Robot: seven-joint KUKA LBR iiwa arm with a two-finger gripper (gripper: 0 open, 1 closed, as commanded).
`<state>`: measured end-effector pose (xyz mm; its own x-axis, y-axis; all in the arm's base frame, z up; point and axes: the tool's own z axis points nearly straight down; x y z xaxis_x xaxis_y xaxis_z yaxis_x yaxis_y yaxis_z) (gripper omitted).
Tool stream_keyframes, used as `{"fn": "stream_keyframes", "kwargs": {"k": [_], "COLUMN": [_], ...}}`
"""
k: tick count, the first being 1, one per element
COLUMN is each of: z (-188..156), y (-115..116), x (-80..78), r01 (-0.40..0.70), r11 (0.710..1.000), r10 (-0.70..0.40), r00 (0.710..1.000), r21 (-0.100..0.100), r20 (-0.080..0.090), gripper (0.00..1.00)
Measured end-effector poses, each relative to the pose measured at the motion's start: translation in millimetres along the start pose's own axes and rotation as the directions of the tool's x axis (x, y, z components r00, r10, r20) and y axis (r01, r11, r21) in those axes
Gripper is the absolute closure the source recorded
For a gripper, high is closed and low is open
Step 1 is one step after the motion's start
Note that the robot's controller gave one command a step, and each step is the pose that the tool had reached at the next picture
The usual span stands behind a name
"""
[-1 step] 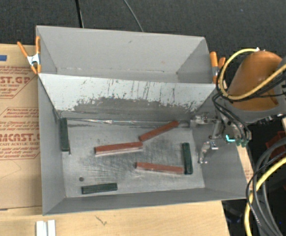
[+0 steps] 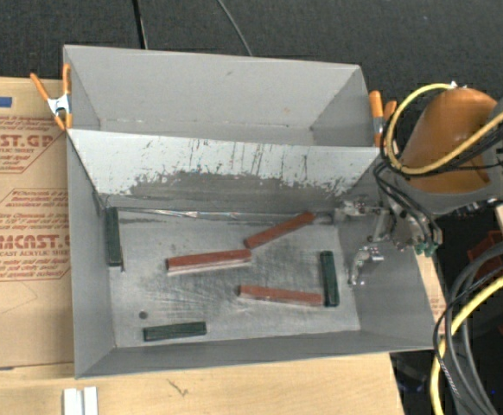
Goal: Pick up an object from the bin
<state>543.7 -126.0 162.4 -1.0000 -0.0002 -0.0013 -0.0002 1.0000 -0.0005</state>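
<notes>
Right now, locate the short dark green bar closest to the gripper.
In the camera view, the short dark green bar lies on the bin floor's right, just left of the gripper, lower end beside a reddish-brown bar.

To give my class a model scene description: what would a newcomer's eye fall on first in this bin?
Three long, flat reddish-brown sticks scattered across the middle of the grey metal bin's floor stand out first. Next comes the gripper at the right side, close beside a short dark green bar near the right wall. Two more dark green bars lie apart, one by the left wall, one near the front edge.
</notes>
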Motion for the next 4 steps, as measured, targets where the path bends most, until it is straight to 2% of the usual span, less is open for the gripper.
{"fn": "stream_keyframes", "kwargs": {"k": [1,2,3,4], "z": [89,90,90,89], "y": [18,19,19,91], "x": [18.6,17.9,18.2,1.7], "r01": [0.026,0.027,0.026,0.070], "r11": [1.000,1.000,1.000,0.998], "r10": [-0.026,-0.027,-0.026,-0.070], "r00": [1.000,1.000,1.000,0.998], "r21": [-0.001,0.000,0.000,-0.002], "r20": [-0.005,0.001,0.000,-0.006], "gripper": [1.00,0.00,0.00,1.00]}}
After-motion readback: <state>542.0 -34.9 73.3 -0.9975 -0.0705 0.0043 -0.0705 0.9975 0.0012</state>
